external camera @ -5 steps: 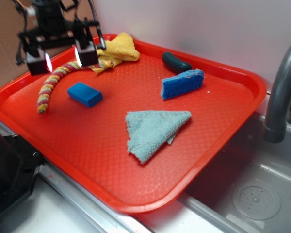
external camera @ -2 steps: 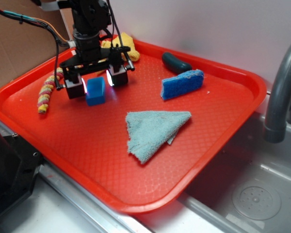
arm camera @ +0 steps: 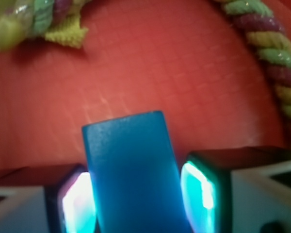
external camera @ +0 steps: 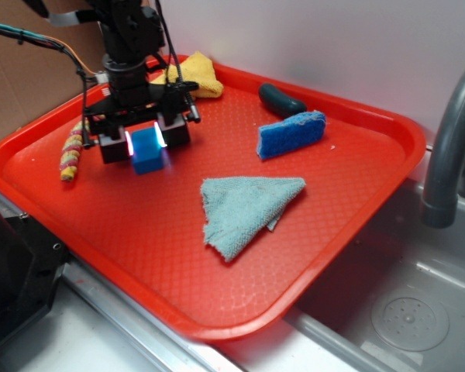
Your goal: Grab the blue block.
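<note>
On the left part of a red plastic tray with a fine waffle-patterned floor: gripper lowered over the blue block, a smooth, flat-faced brick with crisp edges. Glowing pads pressed against both long sides, closed onto the block and gripping it. Twisted multicoloured rope just beside, to the left; crumpled yellow cloth behind. Farther right, a rough-textured blue sponge with a pale edge, next to a dark rounded object. Light blue-grey terry cloth folded into a triangle mid-tray.
</note>
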### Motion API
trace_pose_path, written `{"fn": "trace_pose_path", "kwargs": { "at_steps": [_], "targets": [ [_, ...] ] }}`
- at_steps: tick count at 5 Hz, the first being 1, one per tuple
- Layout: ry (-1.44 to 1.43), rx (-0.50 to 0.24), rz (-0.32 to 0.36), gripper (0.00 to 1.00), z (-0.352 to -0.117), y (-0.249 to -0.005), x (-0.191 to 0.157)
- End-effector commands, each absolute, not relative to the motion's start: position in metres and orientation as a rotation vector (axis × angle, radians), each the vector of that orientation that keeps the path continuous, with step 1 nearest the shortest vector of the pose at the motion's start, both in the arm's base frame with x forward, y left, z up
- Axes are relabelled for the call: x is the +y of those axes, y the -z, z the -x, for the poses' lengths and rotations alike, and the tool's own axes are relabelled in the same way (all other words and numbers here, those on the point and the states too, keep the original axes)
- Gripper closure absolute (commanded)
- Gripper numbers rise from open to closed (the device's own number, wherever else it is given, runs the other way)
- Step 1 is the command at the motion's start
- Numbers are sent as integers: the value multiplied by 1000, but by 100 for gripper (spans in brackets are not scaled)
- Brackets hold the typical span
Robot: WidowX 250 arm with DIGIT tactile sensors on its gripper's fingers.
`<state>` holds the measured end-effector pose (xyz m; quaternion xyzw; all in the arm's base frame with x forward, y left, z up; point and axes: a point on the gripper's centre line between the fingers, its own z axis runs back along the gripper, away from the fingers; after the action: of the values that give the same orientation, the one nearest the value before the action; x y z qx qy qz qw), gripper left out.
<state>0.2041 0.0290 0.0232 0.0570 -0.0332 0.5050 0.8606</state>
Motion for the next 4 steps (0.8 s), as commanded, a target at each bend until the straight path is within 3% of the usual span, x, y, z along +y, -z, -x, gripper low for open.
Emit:
{"fn": "trace_pose_path", "kwargs": {
  "at_steps": [1,2,3,4],
  "targets": [
    [-602,-242,-127,100,-206,-114,17],
    [-506,-227,-196,100,-205,-155,8],
    [-546,-203,-107,100,-195,-187,2],
    [-581,-182,-85,100,-187,-207,0]
  ]
}}
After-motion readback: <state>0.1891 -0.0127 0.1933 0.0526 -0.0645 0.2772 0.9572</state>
